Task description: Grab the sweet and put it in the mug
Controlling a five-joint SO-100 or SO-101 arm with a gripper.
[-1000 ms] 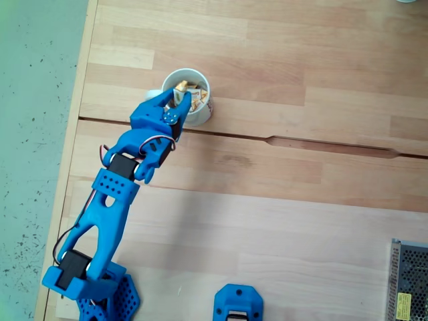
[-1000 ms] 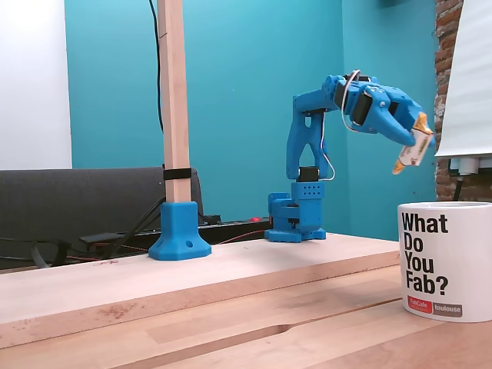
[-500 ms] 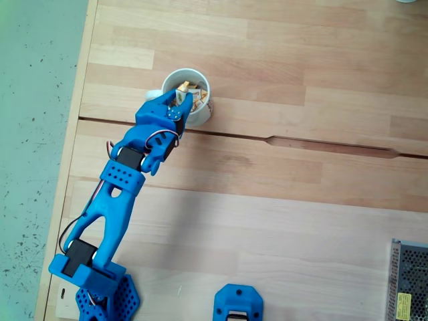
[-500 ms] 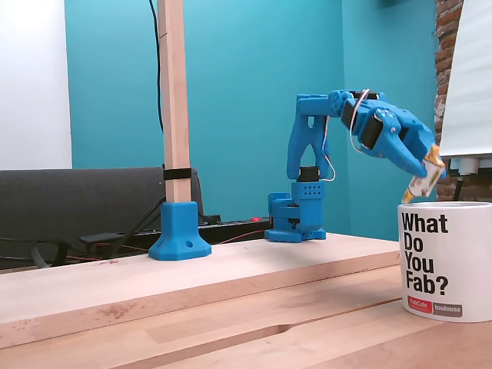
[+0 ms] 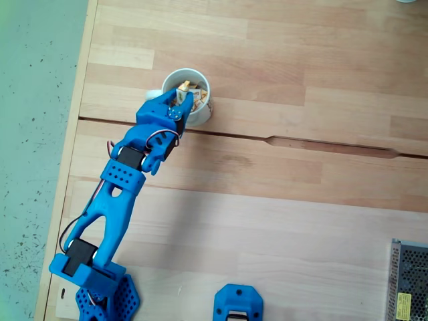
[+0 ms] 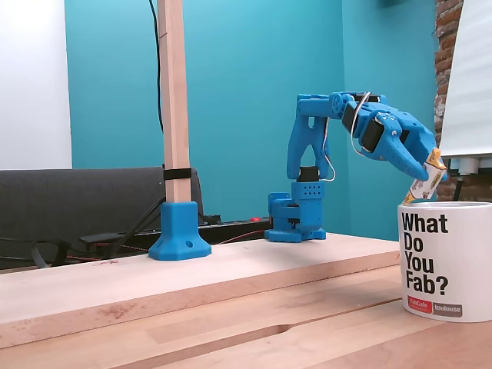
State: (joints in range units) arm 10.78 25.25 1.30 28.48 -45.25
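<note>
the tiny wrapped sweet with a white middle and yellow-orange twisted ends (image 6: 424, 186) was pinched at the tip of the blue two-finger gripper (image 6: 427, 178), hanging just above the rim of the white round ceramic mug with black lettering (image 6: 446, 261). from above, the sweet (image 5: 182, 89) sat over the mug's (image 5: 202, 116) opening, where more wrapped candies (image 5: 196, 100) lay inside. the gripper (image 5: 178, 97) was closed narrowly on the sweet, its blue plastic arm (image 5: 110, 214) reaching across the light wooden table (image 5: 301, 167).
</note>
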